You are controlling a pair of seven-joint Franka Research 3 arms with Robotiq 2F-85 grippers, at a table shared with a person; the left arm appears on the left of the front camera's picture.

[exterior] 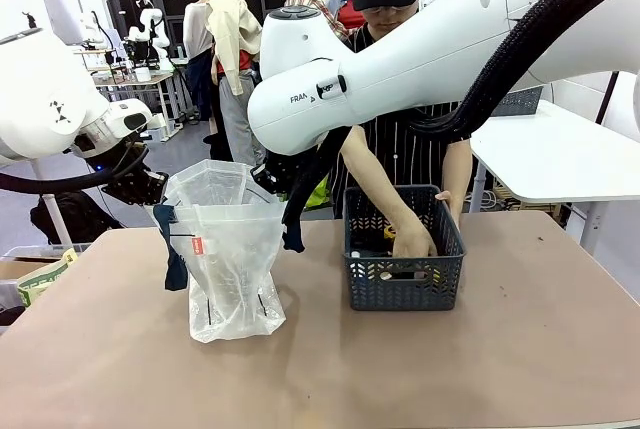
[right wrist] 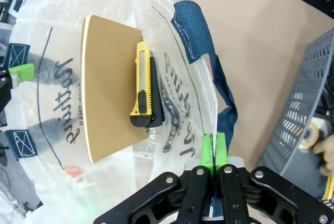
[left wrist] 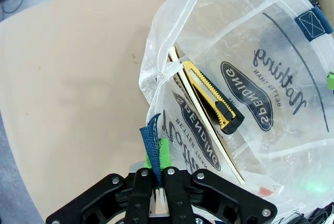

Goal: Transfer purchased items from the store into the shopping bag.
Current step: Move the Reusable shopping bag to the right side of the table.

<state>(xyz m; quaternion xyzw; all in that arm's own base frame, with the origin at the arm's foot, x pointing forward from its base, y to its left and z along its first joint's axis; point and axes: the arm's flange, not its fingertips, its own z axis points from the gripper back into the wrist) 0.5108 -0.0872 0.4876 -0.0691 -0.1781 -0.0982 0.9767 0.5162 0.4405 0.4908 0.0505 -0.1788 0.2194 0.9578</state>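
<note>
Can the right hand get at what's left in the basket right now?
Probably not. The right hand is shut on the rim of the shopping bag, holding it open, and the person's hand is down inside the basket, in the way.

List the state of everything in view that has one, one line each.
shopping bag: upright on table, mouth held open.
left gripper: jaws shut on shopping bag rim.
right gripper: jaws shut on shopping bag rim.
yellow cutter: inside shopping bag, lying on tan card.
basket: upright on table, person's hand inside.
</note>
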